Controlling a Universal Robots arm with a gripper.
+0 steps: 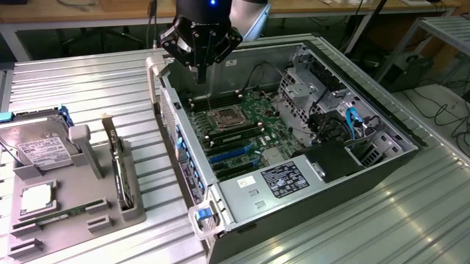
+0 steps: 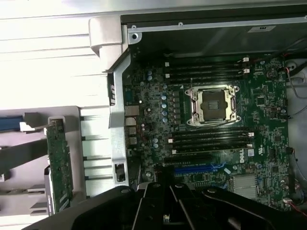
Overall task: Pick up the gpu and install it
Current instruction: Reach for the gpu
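The gpu is a thin dark card standing on its edge in a slot of the grey holder tray, at the exterior view's left of the open computer case. In the wrist view the gpu shows edge-on beside the case wall. My gripper hangs above the far end of the case, over the motherboard, well apart from the gpu. Its fingers are shut together with nothing between them. The gripper's black body shows above the motherboard's memory slots.
A silver hard drive, a processor chip and a green memory stick sit in the same tray. Inside the case are the empty CPU socket, blue expansion slots, the power supply and a drive cage.
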